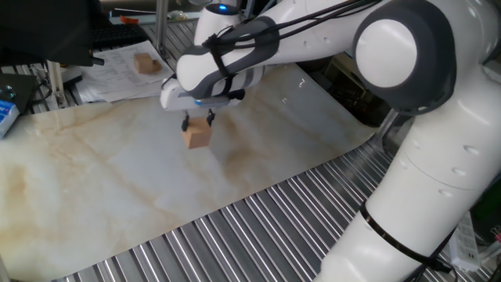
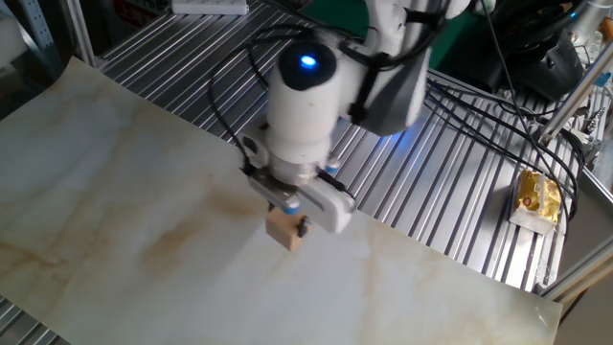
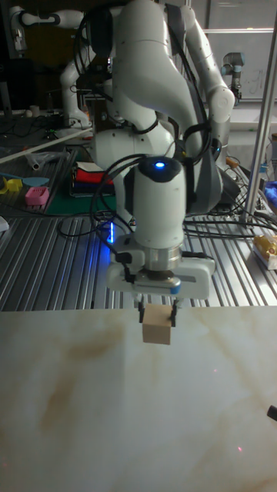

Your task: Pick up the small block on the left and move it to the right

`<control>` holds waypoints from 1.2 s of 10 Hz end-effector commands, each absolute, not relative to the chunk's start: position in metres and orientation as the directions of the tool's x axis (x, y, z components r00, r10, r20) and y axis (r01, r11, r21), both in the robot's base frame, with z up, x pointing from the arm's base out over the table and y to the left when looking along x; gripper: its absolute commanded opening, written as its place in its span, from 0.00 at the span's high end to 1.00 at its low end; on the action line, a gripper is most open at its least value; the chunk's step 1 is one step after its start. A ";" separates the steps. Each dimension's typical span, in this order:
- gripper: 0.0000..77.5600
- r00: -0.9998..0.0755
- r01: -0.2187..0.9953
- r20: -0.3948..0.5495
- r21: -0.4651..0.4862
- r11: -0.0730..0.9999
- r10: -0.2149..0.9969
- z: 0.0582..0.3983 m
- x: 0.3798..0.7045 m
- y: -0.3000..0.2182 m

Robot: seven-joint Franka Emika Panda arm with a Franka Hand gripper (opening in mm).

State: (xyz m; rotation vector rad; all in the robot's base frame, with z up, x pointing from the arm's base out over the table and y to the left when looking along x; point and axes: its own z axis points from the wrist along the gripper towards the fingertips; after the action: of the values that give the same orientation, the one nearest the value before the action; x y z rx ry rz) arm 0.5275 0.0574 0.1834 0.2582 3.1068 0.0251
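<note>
A small light-tan wooden block (image 1: 197, 135) (image 2: 284, 230) (image 3: 157, 327) hangs well above the marbled board, pinched at its top between the two black fingers of my gripper (image 1: 198, 121) (image 2: 289, 217) (image 3: 157, 314). The gripper points straight down and is shut on the block. In the tall fixed view the block's lower half shows free below the fingertips, near the board's back edge.
A second, browner wooden block (image 1: 145, 63) lies on papers beyond the board's far edge. The marbled board (image 1: 117, 180) rests on a ribbed metal table (image 1: 258, 227). A yellow packet (image 2: 536, 196) sits off to the right, and cables run behind the arm.
</note>
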 end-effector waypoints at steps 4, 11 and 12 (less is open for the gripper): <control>0.99 -0.979 0.202 -0.020 0.020 0.979 0.203 0.191 0.550 0.079; 0.99 -0.968 0.247 -0.027 0.013 0.969 0.248 0.192 0.544 0.112; 0.99 -0.973 0.227 -0.038 0.013 0.974 0.227 0.192 0.544 0.113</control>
State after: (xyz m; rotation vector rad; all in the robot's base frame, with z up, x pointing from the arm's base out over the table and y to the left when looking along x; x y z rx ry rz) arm 0.5433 0.1123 0.1903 0.3847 3.0911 0.0135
